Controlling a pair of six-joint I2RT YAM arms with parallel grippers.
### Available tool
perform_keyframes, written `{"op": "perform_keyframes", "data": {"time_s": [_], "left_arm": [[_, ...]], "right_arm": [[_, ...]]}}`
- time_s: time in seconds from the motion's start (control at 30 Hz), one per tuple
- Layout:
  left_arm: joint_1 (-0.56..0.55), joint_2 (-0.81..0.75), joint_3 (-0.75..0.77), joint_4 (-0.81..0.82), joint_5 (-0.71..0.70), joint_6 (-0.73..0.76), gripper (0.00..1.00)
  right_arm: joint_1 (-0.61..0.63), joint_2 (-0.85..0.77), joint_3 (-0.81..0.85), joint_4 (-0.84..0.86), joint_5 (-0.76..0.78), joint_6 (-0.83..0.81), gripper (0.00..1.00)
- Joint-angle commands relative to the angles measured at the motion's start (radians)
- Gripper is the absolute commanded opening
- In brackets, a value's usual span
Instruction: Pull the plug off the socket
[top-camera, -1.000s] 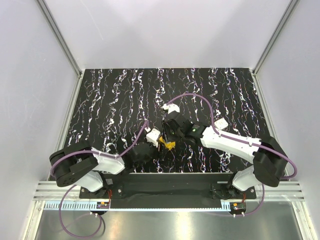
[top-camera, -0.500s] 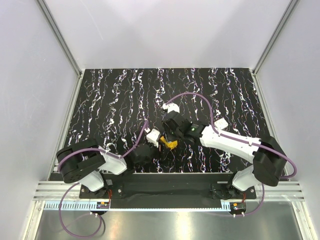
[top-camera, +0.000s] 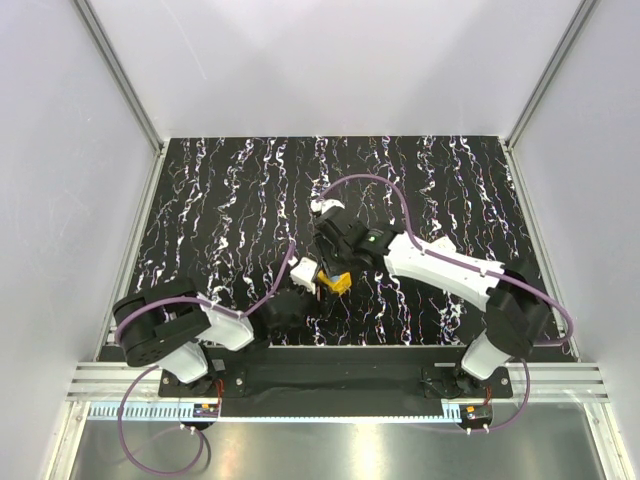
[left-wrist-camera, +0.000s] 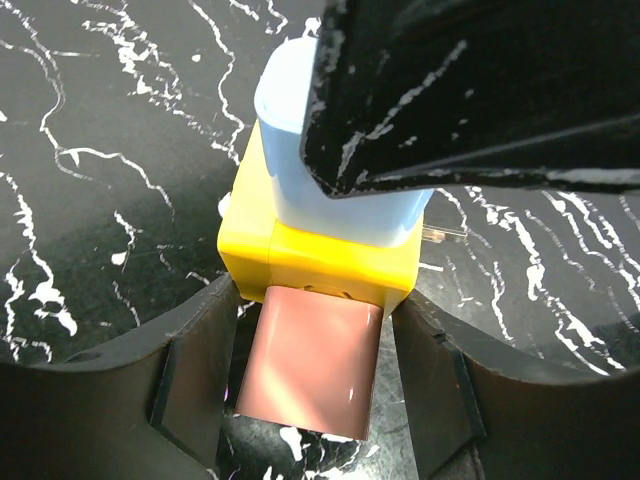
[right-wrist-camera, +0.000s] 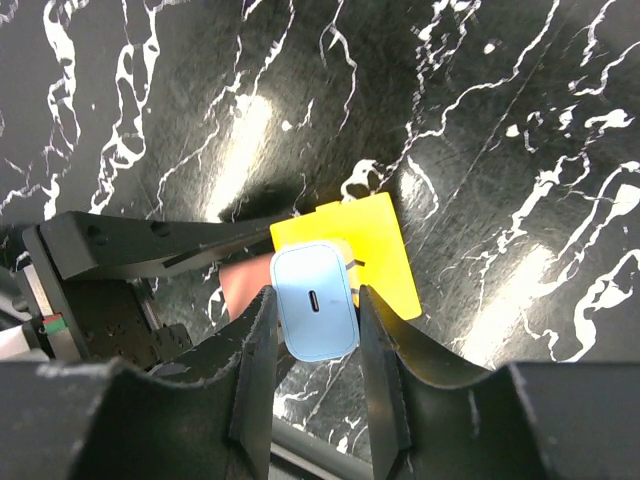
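At the yellow socket (left-wrist-camera: 310, 265), the left gripper (left-wrist-camera: 315, 335) pinches its two sides, fingers widely parted. Against that socket sits the pale-blue plug (right-wrist-camera: 315, 318), clamped by the right gripper (right-wrist-camera: 315, 298).

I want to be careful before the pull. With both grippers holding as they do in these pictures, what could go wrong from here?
1. The plug sits tilted on the socket, and a metal prong shows on one side only. A slanted pull may jam or bend it.
2. The left gripper seems to hold the socket only near its pink end, so it might slip out.
3. The right gripper is very near the left one, so they could bump.
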Motion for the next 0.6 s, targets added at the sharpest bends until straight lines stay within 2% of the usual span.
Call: {"op": "perform_keyframes", "data": {"time_s": [0.0,0.13,0.2,0.43,0.57], "left_arm": [[-0.025,0.005,-0.028,-0.197,-0.043,0.02,0.0],[-0.025,-0.026,-0.037,-0.182,-0.042,-0.012,0.0],[-0.025,-0.038,-0.026,-0.204,-0.051,-0.02,0.0],[-0.024,-0.023,-0.011,-0.237,-0.068,-0.023,0.0],[-0.025,-0.04,0.006,-0.26,-0.081,-0.02,0.0]], "right_arm": [[-0.024,0.007,0.166,0.069,0.007,-0.007,0.0],[-0.024,-0.003,0.155,0.04,0.002,0.001,0.0],[-0.024,-0.032,0.08,0.098,-0.019,-0.001,0.0],[-0.046,-0.146,-0.026,0.152,-0.033,0.036,0.0],[0.058,-0.146,-0.092,0.172,0.117,0.039,0.0]]}}
